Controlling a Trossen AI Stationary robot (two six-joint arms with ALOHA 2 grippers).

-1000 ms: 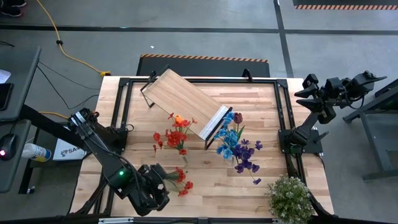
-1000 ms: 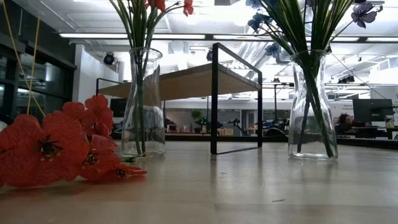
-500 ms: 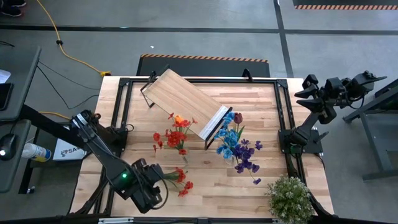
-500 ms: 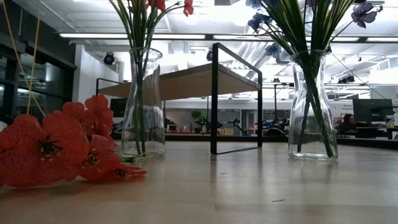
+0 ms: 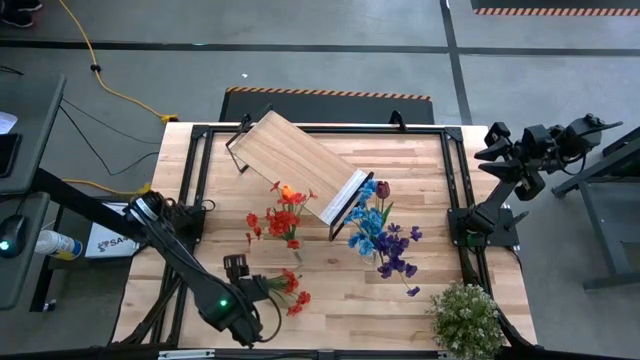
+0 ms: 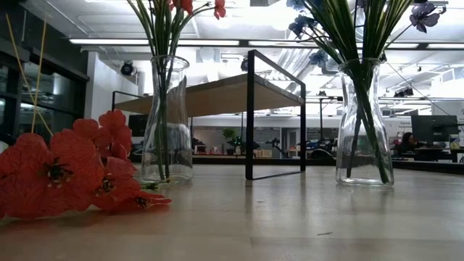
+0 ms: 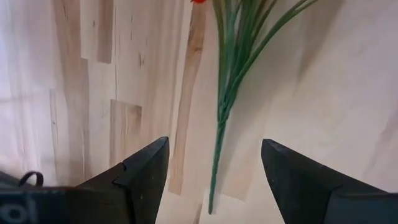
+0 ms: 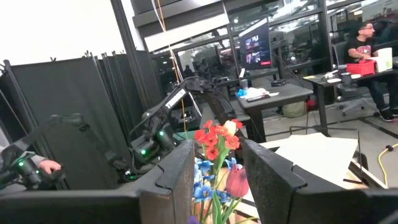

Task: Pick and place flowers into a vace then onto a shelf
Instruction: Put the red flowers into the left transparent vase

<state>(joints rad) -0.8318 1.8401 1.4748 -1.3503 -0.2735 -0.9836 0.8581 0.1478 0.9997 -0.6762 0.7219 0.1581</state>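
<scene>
I see left gripper [image 5: 240,268] lower left, fingers apart astride loose red flowers' [image 5: 290,290] stems | right gripper [image 5: 490,145] upper right, fingers slightly apart, empty

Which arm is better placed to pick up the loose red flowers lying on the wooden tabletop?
Left. Its end effector hangs open directly over the green stems of the loose red flowers near the front edge. The right end effector is raised off the table's far right corner.

From my left wrist, the loose red flowers [image 7: 227,81] show only stems; their heads are cut off by the frame edge. In the low view both vases' [image 6: 167,119] blooms run off the top.
</scene>
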